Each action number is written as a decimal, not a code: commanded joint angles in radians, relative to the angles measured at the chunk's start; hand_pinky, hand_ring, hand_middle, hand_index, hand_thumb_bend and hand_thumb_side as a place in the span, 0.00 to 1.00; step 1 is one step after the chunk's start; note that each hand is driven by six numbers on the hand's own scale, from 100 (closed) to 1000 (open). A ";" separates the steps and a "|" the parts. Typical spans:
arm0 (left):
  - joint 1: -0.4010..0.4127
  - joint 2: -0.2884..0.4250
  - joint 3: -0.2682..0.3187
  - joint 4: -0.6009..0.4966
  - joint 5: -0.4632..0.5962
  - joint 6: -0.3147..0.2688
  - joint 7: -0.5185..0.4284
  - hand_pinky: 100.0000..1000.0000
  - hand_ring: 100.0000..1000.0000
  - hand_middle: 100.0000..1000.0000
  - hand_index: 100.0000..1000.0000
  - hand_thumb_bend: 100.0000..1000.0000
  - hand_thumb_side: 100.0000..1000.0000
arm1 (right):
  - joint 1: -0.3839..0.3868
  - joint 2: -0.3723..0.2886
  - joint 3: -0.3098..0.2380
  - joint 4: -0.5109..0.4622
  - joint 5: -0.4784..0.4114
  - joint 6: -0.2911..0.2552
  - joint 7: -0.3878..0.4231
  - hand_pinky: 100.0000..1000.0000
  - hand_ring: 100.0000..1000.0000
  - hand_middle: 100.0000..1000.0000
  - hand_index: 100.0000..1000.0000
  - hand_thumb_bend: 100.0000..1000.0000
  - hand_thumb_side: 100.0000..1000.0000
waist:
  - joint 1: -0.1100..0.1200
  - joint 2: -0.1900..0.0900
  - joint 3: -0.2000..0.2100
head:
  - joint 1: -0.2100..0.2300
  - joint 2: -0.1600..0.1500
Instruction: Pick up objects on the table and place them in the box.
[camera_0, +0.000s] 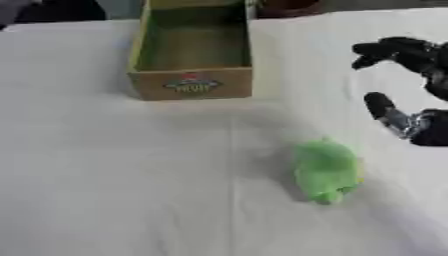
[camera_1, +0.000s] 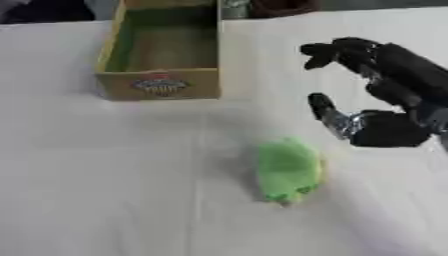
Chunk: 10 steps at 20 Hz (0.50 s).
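Observation:
A soft green object (camera_1: 287, 171) lies on the white table, right of centre and toward the front. An open cardboard box (camera_0: 192, 50) with a green lining and a printed label on its front wall stands at the back centre; its inside looks bare. My right hand (camera_1: 385, 95) hangs over the table at the right, above and to the right of the green object, apart from it. Its fingers (camera_1: 337, 50) reach left and its thumb (camera_1: 325, 112) points up-left, with a wide gap and nothing between them. My left hand shows in neither view.
The white cloth (camera_0: 105, 175) covers the whole table. Dark shapes sit beyond the far edge, one at the back left (camera_0: 52, 10) and a brownish round one (camera_0: 289, 6) behind the box.

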<state>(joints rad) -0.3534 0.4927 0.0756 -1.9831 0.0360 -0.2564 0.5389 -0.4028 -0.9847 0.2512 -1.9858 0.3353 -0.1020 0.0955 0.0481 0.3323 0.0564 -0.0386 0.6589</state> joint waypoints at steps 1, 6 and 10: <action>-0.013 0.017 0.000 -0.017 0.003 -0.001 -0.006 0.66 0.83 0.89 0.93 0.00 1.00 | -0.002 -0.027 0.005 -0.014 -0.030 0.031 -0.050 0.94 0.71 0.69 0.98 0.00 1.00 | -0.002 -0.020 0.003 | -0.004 0.003; -0.014 0.015 -0.002 -0.017 0.005 0.000 -0.011 0.66 0.84 0.89 0.93 0.00 1.00 | -0.006 -0.029 0.018 -0.014 0.006 0.024 -0.054 0.92 0.80 0.69 0.94 0.12 1.00 | -0.001 -0.019 0.004 | -0.005 0.004; -0.016 0.015 -0.003 -0.017 0.007 0.001 -0.013 0.66 0.84 0.89 0.93 0.00 1.00 | -0.007 -0.024 0.040 -0.014 0.032 -0.011 0.052 0.95 0.85 0.77 0.99 0.19 0.65 | -0.001 -0.020 0.005 | -0.006 0.010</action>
<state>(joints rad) -0.3575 0.4922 0.0699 -1.9831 0.0403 -0.2548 0.5289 -0.3966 -0.9845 0.2952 -1.9858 0.3556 -0.1024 0.1215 0.0485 0.3323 0.0614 -0.0429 0.6635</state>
